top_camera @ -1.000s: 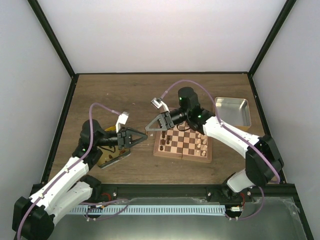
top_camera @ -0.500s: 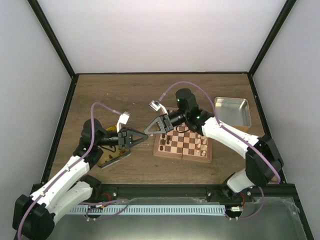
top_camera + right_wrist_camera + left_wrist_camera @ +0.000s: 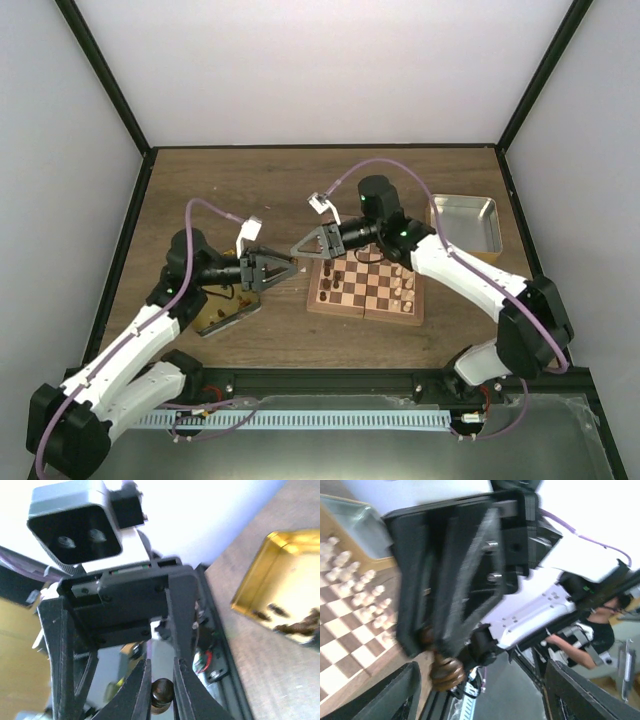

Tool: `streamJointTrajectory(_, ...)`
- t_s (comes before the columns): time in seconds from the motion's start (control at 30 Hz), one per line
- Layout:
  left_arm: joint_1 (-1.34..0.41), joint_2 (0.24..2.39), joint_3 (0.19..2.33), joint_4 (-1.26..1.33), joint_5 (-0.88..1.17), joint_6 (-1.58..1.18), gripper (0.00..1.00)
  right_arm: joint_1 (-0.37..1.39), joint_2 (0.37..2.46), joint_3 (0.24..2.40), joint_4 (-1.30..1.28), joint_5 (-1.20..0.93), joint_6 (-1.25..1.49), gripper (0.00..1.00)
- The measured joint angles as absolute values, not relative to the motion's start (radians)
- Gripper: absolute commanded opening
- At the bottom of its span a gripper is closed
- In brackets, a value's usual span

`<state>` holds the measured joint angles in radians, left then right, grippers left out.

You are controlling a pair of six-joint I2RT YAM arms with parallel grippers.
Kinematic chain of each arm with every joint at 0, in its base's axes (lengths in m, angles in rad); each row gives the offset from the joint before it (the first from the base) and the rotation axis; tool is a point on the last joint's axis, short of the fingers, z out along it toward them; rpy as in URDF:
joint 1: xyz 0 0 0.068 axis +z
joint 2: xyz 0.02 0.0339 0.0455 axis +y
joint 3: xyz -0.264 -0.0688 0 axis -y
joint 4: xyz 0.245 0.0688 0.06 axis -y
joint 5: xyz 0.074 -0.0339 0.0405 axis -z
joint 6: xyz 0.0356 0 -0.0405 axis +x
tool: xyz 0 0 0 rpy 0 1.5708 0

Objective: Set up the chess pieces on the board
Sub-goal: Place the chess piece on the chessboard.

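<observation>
Above table (image 3: pixel 240 190), just left of board (image 3: pixel 366 313): two grippers tip to tip in mid-air.

Item: dark chess piece (image 3: pixel 161 692), small, turned wood, rounded head.
Location: off the board and off the table, pinched at the tip of right gripper (image 3: pixel 297 250).
Right jaws: together on the piece, confirmed from both wrist views.
Left gripper (image 3: pixel 288 268): jaws well apart, nothing in them, facing the held piece at close range.

Board: partly stocked. Pale pieces (image 3: pixel 407 284) ranked along its right side, a few dark pieces (image 3: pixel 329 284) along its left. Exact squares too small to tell.
Gold tin (image 3: pixel 216 316): beside left arm, further dark pieces lying loose inside.
Silver tin (image 3: pixel 466 222): beyond the board's right edge, contents not discernible.

Step in hand, as judged: hand-to-hand transfer of one dark piece, right side receiving, since the supply tin sits by the left arm.

Next move, as judged: draw left gripper back clear; swing right gripper over the board's left ranks; turn piece upright; lower onto a vacant square; part jaws only once base seated. Calls for a narrow approach between standing neighbours.
</observation>
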<state>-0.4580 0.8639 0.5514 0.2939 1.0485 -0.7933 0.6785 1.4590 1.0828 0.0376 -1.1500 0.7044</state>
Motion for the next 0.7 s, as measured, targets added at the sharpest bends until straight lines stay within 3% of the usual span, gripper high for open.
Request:
streamJointTrajectory(0.17,-0.453,0.904,0.589,0.085,0.916,-0.705,0.82,0.669,1.386,1.076,-0.072,-0.837,0.56,0.01)
streamJointTrajectory(0.43,-0.439,0.913,0.72,-0.244,0.411,-0.614,0.76,0.669,1.301,0.822,-0.028,-0.17,0.352,0.01)
streamJointTrajectory(0.7,-0.436,0.864,0.75,-0.378,0.045,-0.602,0.76,0.669,1.389,0.713,0.124,0.113,0.274,0.01)
